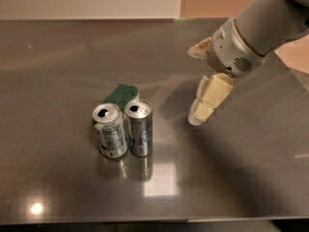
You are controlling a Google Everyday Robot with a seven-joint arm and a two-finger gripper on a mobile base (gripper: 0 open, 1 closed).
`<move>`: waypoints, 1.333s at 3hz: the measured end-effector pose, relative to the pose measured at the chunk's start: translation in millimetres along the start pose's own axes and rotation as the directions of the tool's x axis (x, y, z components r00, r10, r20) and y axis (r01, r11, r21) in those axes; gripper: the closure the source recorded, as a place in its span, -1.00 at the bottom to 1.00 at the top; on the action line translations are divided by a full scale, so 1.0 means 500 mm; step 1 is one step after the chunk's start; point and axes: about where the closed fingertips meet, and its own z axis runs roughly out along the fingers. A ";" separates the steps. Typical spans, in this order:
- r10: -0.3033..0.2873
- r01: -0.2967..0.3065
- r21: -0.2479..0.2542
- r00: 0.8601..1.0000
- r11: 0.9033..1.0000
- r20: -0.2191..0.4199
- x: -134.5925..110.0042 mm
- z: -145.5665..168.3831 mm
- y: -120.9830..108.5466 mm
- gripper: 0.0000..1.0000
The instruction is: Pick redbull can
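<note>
The redbull can (139, 128), slim and silver-grey with dark bluish panels, stands upright on the grey table (72, 57) at the middle left. It touches a wider white-and-green labelled can (110, 130) on its left. My gripper (193, 86) hangs above the table to the right of the redbull can, about a can's height away from it. Its cream fingers (205, 103) are spread apart and hold nothing. The arm comes in from the upper right.
A green sponge (120, 94) lies flat just behind the two cans. The table's front edge runs along the bottom of the view. A pale wall stands beyond the far edge.
</note>
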 end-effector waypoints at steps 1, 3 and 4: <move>-0.030 0.031 -0.016 0.999 0.999 0.044 -0.039 0.021 -0.017 -1.00; -0.062 0.066 -0.041 0.993 0.997 0.097 -0.095 0.044 -0.034 -1.00; -0.066 0.073 -0.063 0.993 0.995 0.103 -0.111 0.059 -0.029 -1.00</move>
